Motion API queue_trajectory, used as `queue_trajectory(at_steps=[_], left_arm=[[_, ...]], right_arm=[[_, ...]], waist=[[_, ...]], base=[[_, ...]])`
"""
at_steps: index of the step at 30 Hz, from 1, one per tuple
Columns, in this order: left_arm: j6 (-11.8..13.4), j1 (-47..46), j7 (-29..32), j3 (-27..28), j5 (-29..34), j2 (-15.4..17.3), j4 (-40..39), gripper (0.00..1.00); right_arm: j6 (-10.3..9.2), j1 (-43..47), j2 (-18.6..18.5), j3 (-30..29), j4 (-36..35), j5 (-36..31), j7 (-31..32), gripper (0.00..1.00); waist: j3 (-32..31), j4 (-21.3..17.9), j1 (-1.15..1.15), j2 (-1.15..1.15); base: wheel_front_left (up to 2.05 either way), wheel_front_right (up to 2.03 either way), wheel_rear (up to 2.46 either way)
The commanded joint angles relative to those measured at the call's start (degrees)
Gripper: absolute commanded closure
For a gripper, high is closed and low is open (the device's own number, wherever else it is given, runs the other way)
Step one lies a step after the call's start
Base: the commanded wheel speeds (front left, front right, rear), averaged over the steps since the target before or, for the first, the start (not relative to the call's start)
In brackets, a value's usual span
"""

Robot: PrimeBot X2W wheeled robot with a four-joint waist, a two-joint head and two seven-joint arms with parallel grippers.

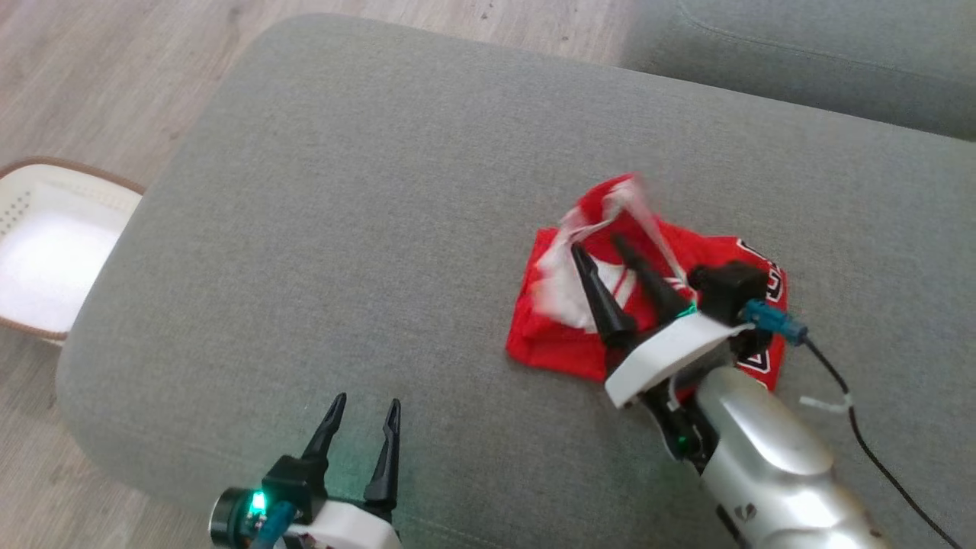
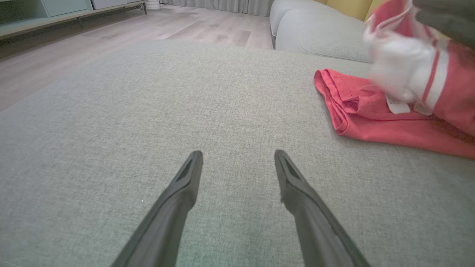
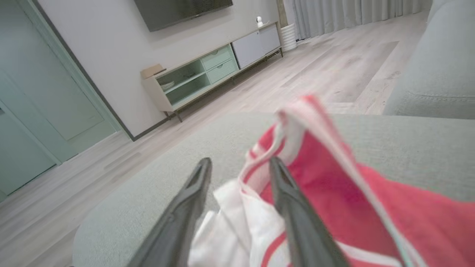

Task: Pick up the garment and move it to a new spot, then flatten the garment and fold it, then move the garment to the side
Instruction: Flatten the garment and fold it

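On cushion, right of centre: garment, one fold raised at its far side. Over garment's left part: right gripper, pointing away from robot, tips just short of raised fold, cloth between and around fingers. Near cushion's front edge, left of garment and well apart from it: left gripper, over bare cushion. On floor, just beside cushion's left edge: basket. Behind cushion at far right, just beside it: second cushion. From right wrist, over cushion's right side toward front: cable. Across floor, against wall: cabinet.
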Motion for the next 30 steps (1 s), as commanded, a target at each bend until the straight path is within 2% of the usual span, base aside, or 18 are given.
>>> queue_trajectory(at_steps=[1,5,13,17,19,23,30], left_arm=[[0.41,-1.11,-0.38,1.97,-0.30,0.10,-1.66,0.00],[0.59,-1.60,-0.38,2.82,0.32,0.10,-2.46,0.00],[1.06,-3.82,-0.38,4.80,2.11,0.10,-4.46,0.00],[1.55,-4.11,-0.38,5.90,3.11,0.10,-5.04,0.00],[2.05,-3.78,-0.38,7.02,3.81,0.10,-5.46,0.00],[2.57,-2.53,-0.38,8.48,4.00,0.10,-6.03,0.00],[3.11,1.71,-0.38,9.80,4.41,0.10,-7.26,0.00]], right_arm=[[-0.05,-1.86,1.12,-1.11,-2.15,-0.27,-0.54,0.00],[-0.05,-1.01,1.15,-6.73,-3.74,-4.21,-0.54,0.00],[-0.05,4.04,1.13,-22.64,-5.20,-16.11,-0.54,0.00],[-0.05,6.25,1.15,-26.56,-5.33,-19.72,-0.54,0.00],[-0.05,8.42,1.16,-28.37,-5.36,-22.31,-0.54,0.00],[-0.05,10.92,1.17,-29.43,-4.86,-23.23,-0.54,0.00],[-0.05,14.24,1.17,-28.01,-3.39,-23.16,-0.54,0.00]], waist=[[-0.09,-0.91,0.00,0.00],[-0.51,-3.50,0.00,0.00],[-1.35,-9.84,0.00,0.00],[-1.97,-12.15,0.00,0.00],[-2.67,-14.18,0.00,0.00],[-3.67,-16.32,0.00,0.00],[-5.52,-19.30,0.00,0.00]], base=[[0.00,0.00,0.00],[0.00,0.00,0.00],[0.00,0.00,0.00],[0.00,0.00,0.00],[0.00,0.00,0.00],[0.00,0.00,0.00],[0.00,0.00,0.00]])
